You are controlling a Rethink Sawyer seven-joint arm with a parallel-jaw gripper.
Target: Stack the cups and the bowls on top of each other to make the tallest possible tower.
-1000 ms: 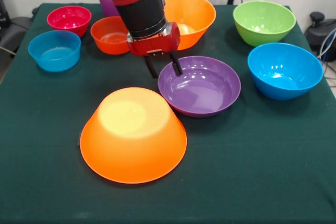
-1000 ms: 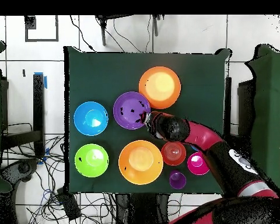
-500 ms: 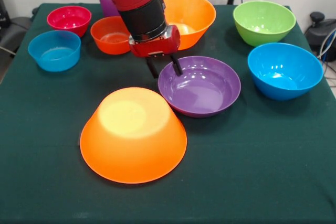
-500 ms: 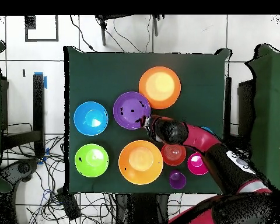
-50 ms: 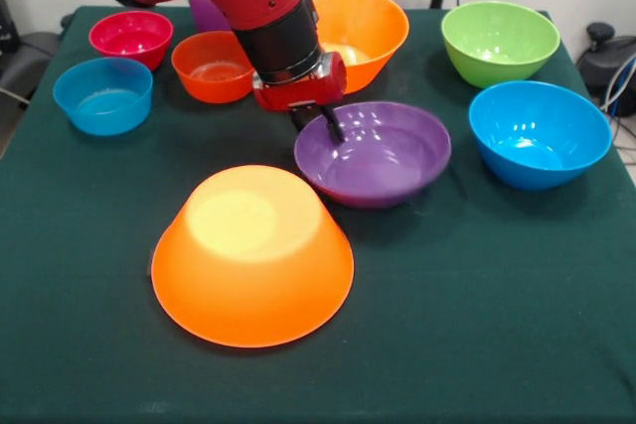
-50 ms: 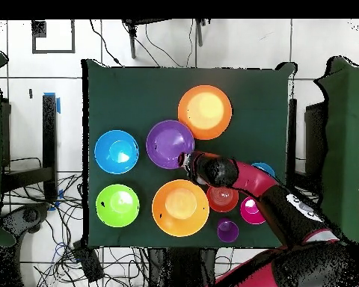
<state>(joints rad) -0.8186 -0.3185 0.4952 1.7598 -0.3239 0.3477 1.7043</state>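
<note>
My gripper (image 5: 316, 120) (image 6: 184, 160) is shut on the far-left rim of the wide purple bowl (image 5: 383, 156) (image 6: 170, 142), one finger inside and one outside. The bowl hangs slightly off the cloth, with a shadow beneath it. A large orange bowl (image 5: 251, 255) (image 6: 205, 112) lies upside down in front of it. The other large orange bowl (image 5: 363, 27) (image 6: 181, 208) stands upright behind the arm. The purple cup (image 5: 204, 13) (image 6: 227, 230) peeks out behind the arm at the back.
Green bowl (image 5: 500, 42) (image 6: 117, 205) and blue bowl (image 5: 539, 132) (image 6: 116, 151) stand to the right in the front view. The pink bowl (image 5: 131, 35), red-orange bowl (image 5: 211, 67) and small blue bowl (image 5: 103, 94) cluster at the left.
The fingers have closed on the purple bowl's rim. The bowl has risen a little off the cloth and shifted slightly toward the back.
</note>
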